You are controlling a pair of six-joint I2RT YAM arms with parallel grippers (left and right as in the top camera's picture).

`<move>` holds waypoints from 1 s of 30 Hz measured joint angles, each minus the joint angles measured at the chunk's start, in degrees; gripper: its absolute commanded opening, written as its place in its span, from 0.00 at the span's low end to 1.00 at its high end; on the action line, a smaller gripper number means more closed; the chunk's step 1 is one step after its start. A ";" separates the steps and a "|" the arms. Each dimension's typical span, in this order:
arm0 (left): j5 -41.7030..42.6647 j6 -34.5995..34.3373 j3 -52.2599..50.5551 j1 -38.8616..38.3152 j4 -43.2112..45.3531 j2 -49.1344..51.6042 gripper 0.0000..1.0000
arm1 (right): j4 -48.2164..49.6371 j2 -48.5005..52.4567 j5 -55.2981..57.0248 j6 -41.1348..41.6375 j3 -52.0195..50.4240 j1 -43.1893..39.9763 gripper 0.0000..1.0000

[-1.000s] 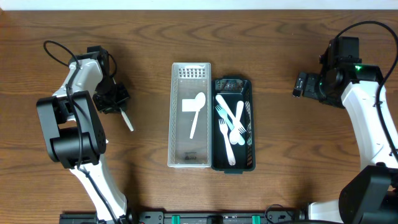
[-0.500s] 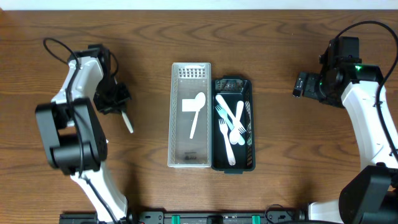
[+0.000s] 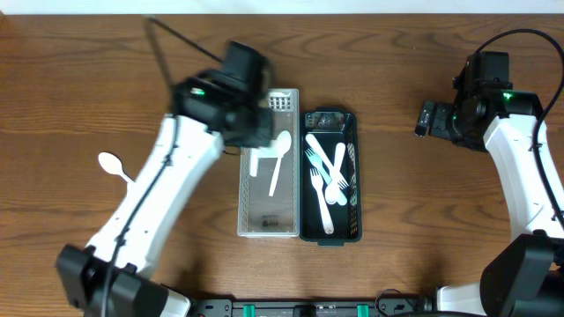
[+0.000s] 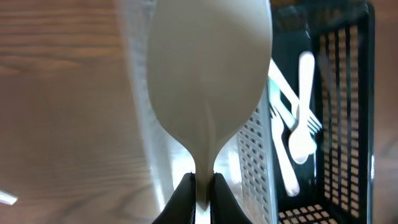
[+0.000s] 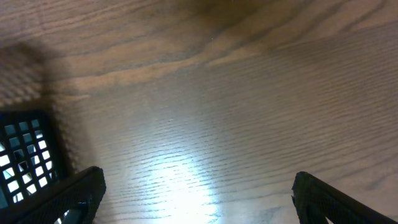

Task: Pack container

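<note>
My left gripper (image 3: 255,139) (image 4: 203,181) is shut on the handle of a white plastic spoon (image 4: 208,68). It holds the spoon over the left rim of the clear container (image 3: 246,210) (image 4: 138,93). Another white spoon (image 3: 278,160) lies inside that container. The black basket (image 3: 331,237) (image 4: 348,93) beside it holds several white forks and spoons (image 3: 328,180) (image 4: 301,118). My right gripper (image 3: 428,121) (image 5: 199,184) stands wide open over bare wood to the right of the basket, with nothing between its fingers.
One more white spoon (image 3: 112,165) lies on the table at the far left. A corner of the black basket (image 5: 25,155) shows at the left of the right wrist view.
My left arm has swung from the far left of the table over to the clear container, carrying the spoon. The spoon on the table at left has come into view. The right arm has not moved.
</note>
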 measured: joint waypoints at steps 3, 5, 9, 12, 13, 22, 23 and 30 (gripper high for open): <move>-0.55 0.02 -1.77 -3.08 1.31 3.06 0.06 | -0.13 0.00 0.02 0.00 0.00 0.00 0.99; -0.90 0.02 -2.64 -4.07 1.77 5.55 0.06 | -0.24 0.00 0.00 0.00 0.00 0.00 0.99; -1.42 0.02 -3.15 -4.13 2.03 10.91 0.07 | -0.52 0.00 0.00 0.00 -0.02 0.00 0.99; -1.57 0.02 -3.15 -3.67 2.12 13.51 0.07 | -0.66 0.00 0.00 0.00 -0.02 0.00 0.99; -1.60 0.02 -3.15 -3.45 2.12 14.05 0.17 | -0.68 0.00 0.00 0.00 -0.02 0.00 0.99; -3.34 0.04 -3.15 -0.92 1.51 14.05 0.53 | -0.79 0.00 0.02 -0.31 -0.02 0.00 0.99; -3.85 0.04 -3.15 -0.59 1.27 13.84 0.53 | -0.79 0.00 0.00 -0.46 -0.02 0.00 0.99; -7.54 -0.68 -3.13 5.31 1.25 4.52 0.64 | -0.81 0.00 0.02 -1.27 -0.02 0.00 0.99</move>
